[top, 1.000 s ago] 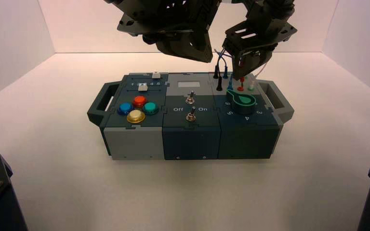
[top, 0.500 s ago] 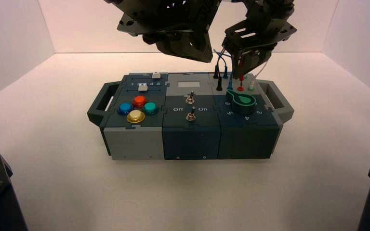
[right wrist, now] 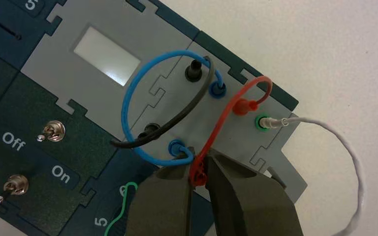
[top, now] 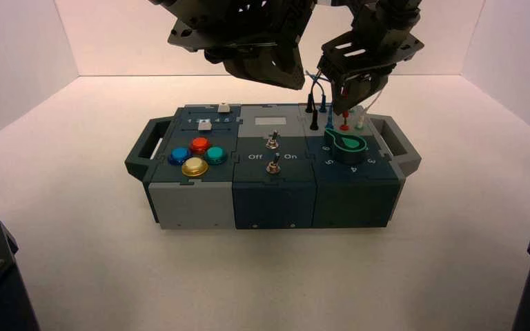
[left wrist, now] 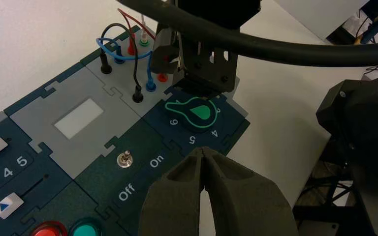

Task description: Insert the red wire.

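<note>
The red wire (right wrist: 225,107) arches over the grey jack panel (right wrist: 275,147) at the box's right rear. Its far plug (right wrist: 243,105) sits in a socket beside the green one. My right gripper (right wrist: 199,172) is shut on the other red plug (right wrist: 198,169), next to the near blue plug (right wrist: 176,146); my fingers hide its tip. In the high view, the right gripper (top: 354,88) hangs over the jacks, with the red wire (top: 346,114) below it. My left gripper (left wrist: 204,152) is shut and empty, hovering above the toggle section, high over the box's middle (top: 276,69).
Blue (right wrist: 128,105) and black (right wrist: 177,117) wires loop across the same panel. A white wire (right wrist: 347,152) rises from the green socket (right wrist: 262,122) into the air. The green knob (top: 348,143) sits just in front of the jacks, with two toggle switches (right wrist: 51,130) and coloured buttons (top: 194,155) further left.
The right gripper, still holding the red plug, has held still. The left arm has not moved.
</note>
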